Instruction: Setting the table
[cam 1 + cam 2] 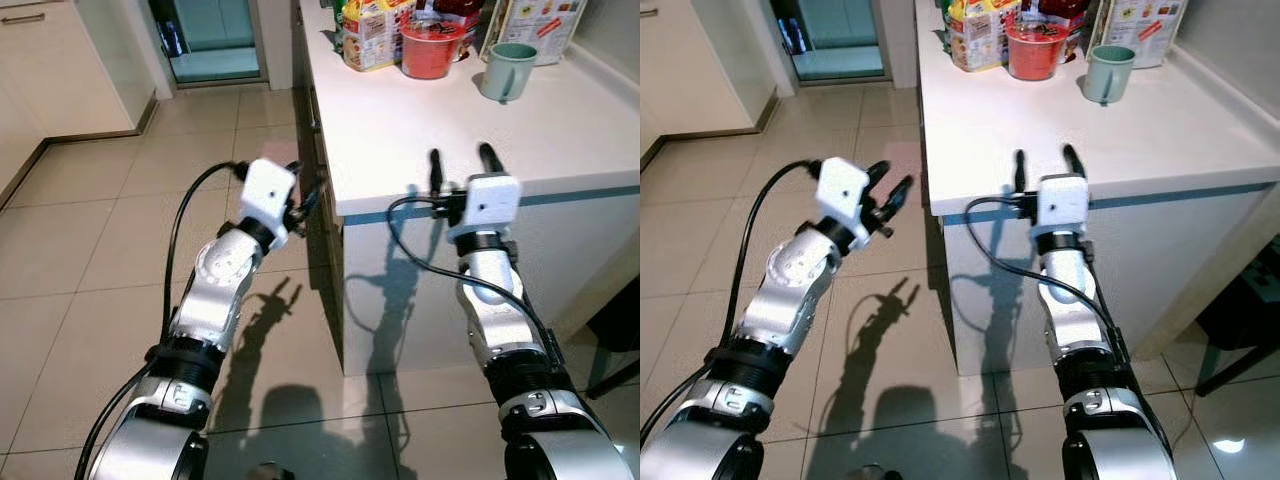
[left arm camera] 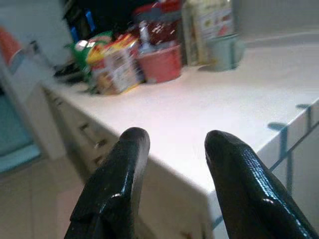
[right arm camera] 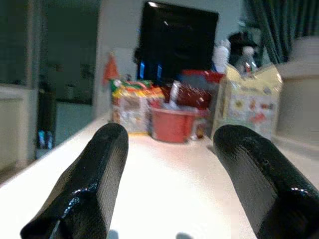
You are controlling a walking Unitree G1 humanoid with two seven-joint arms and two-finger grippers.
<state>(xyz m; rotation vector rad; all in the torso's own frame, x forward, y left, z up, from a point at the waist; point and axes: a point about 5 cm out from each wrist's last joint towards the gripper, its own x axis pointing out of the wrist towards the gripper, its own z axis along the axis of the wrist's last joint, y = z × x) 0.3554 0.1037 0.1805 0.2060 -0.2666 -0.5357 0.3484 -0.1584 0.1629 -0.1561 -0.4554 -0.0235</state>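
We take the white tabletop [image 1: 520, 130] as our landmark. Nearest to us, our right pincer [image 1: 461, 160] hovers just over its near edge, its two black fingers spread apart and empty, pointing straight up the tabletop toward the far end. Our left pincer [image 1: 887, 198] hangs off the tabletop's left side, over the tiled floor [image 1: 120, 230], close to the near corner; its fingers are also apart and hold nothing, and they angle in toward the tabletop.

Between the near edge and the far end the tabletop is bare. At the far end stands the green mug [image 1: 507, 70], upright, its handle turned toward us. Just left of the mug sits the red bowl [image 1: 432, 48], and left of that a colourful carton [image 1: 368, 35]; a printed box [image 1: 1137, 28] stands behind the mug.

The mug lies almost dead ahead of our right pincer, well apart from it, so we judge the right arm the nearer one for a reach, straight forward along the tabletop.
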